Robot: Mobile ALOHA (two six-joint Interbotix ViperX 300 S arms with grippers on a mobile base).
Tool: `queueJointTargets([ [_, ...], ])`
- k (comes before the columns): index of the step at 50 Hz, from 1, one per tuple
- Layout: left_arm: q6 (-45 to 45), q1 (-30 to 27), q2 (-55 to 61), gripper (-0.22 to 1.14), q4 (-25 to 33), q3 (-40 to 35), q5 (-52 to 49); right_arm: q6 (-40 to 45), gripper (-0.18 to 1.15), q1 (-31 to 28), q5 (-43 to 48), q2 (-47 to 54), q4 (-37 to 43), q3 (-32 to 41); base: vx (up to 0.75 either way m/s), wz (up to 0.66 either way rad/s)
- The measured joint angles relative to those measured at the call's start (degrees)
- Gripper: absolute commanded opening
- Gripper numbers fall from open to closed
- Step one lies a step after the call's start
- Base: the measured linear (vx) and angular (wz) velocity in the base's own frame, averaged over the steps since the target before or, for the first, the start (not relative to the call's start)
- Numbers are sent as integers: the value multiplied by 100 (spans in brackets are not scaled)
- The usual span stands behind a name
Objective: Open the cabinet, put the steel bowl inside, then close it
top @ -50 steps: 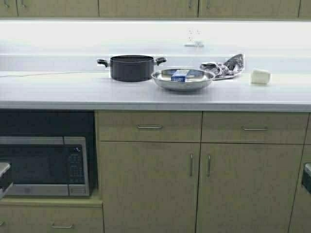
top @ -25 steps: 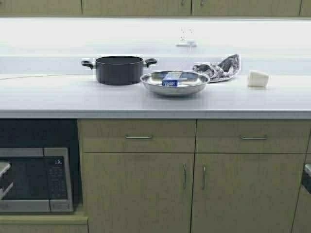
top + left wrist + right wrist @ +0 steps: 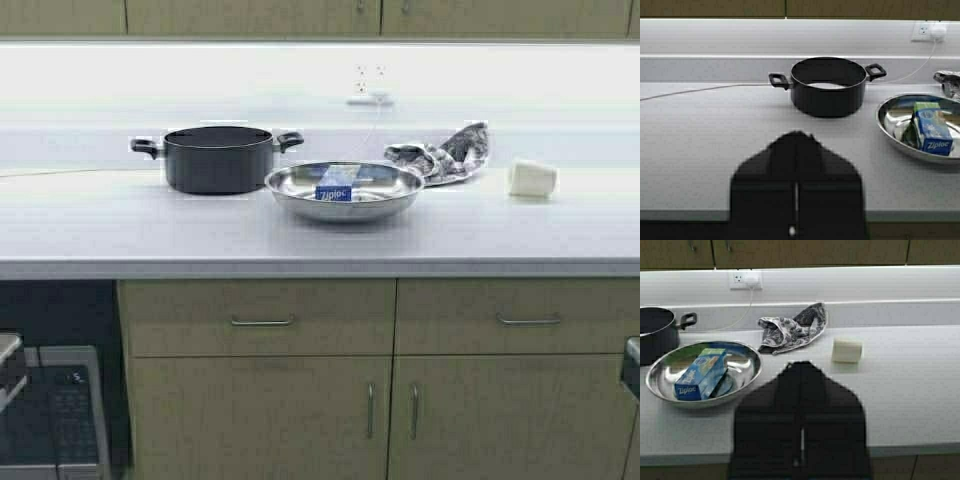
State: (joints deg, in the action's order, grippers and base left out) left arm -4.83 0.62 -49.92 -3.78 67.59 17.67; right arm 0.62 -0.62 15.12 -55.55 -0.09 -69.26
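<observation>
The steel bowl [image 3: 345,211] sits mid-counter with a blue Ziploc box [image 3: 334,191] inside it. Only the bottom strip of the wall-hung cabinet [image 3: 300,15] shows, doors shut. Both arms are held low in front of the counter edge, far from the bowl. My left gripper [image 3: 796,134] is shut and empty, pointing at bare countertop left of the bowl [image 3: 886,129]. The right gripper [image 3: 801,364], also shut and empty, points just right of the bowl [image 3: 749,365].
A black two-handled pot [image 3: 218,158] stands behind and left of the bowl. A patterned cloth [image 3: 440,155] and a white cup [image 3: 531,178] on its side lie to the right. Base cabinets and drawers [image 3: 260,320] are below, a microwave [image 3: 60,420] at lower left.
The robot has driven closer to the counter and to the right: the whole scene has shifted left and down and looks larger. Both grippers stay as they were.
</observation>
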Motion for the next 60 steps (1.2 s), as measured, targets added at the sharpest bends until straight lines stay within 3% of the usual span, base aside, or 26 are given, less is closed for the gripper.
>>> queueJointTargets([
  [30,-149,0,-316,7,-9,123,0,0,8,0,0,325,-9,0,31,-9],
  [34,-158,26,-334,24,-70,132,88,79,25,-44,26,369,0,9,24,-1],
  [42,-211,527,-290,95,-492,123,202,211,100,-466,79,387,-26,18,24,3],
  [44,-255,677,-255,108,-536,123,202,211,111,-571,88,387,-26,53,24,4],
  [50,-334,1239,-70,101,-554,88,211,211,102,-958,114,387,-35,105,22,4],
  [60,-255,2584,905,102,-369,-149,712,202,104,-2101,729,914,-9,255,16,1],
])
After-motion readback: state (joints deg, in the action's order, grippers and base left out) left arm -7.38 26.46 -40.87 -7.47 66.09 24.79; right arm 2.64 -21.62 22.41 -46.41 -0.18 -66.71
